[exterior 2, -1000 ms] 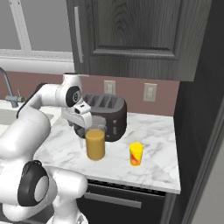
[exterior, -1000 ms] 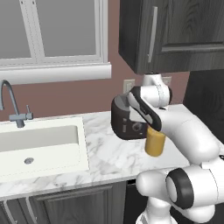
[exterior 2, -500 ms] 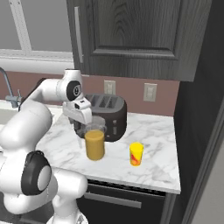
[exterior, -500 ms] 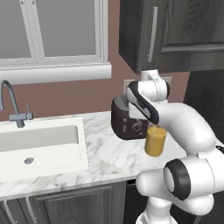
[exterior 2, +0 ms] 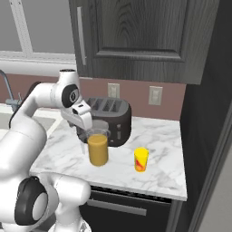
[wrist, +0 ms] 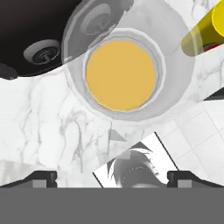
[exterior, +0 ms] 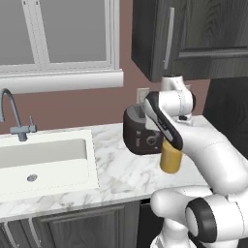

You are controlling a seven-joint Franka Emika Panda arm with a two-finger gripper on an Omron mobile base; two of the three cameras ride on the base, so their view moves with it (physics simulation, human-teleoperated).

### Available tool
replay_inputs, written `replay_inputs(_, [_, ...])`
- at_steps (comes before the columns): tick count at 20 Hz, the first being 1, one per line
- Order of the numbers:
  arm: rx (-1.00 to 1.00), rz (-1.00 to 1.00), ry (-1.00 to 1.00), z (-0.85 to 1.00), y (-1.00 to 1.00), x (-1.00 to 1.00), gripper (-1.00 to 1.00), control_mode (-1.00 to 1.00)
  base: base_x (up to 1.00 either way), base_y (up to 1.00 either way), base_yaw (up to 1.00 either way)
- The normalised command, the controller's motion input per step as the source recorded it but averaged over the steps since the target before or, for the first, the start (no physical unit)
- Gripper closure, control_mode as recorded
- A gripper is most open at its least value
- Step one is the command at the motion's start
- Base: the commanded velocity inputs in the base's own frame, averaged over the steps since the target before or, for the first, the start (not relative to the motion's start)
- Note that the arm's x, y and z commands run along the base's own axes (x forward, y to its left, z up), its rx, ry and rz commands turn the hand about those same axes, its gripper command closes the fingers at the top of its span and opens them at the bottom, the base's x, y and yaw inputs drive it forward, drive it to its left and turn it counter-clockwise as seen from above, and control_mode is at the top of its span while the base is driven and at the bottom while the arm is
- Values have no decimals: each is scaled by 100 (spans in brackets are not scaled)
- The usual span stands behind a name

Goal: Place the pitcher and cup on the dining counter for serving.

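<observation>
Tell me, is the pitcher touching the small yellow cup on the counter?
Apart. The right base view shows bare marble between the pitcher and the cup, which stands to its right.

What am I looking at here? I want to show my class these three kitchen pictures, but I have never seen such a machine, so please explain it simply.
This is a computer-rendered kitchen with a white robot arm. Two pictures come from cameras behind the arm, left and right; the third looks down from its hand.

On the marble worktop stand a dark toaster, a clear pitcher of orange liquid and a small yellow cup. A sink lies further left.

The gripper, with its jaws open, hangs just beside the pitcher, whose round orange surface the hand picture shows from above. Nothing is held yet.
</observation>
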Motion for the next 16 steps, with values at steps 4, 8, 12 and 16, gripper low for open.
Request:
replay_inputs(4, [-1, -1, 3, -11, -6, -12, -100, -100, 0, 0, 0])
replay_inputs(8, [-8, -4, 2, -39, -18, 0, -100, -100, 0, 0, 0])
replay_inputs(12, [-5, -2, 1, -21, -2, 2, -100, -100, 0, 0, 0])
replay_inputs(16, [-3, -3, 0, -6, 0, 16, -100, -100, 0, 0, 0])
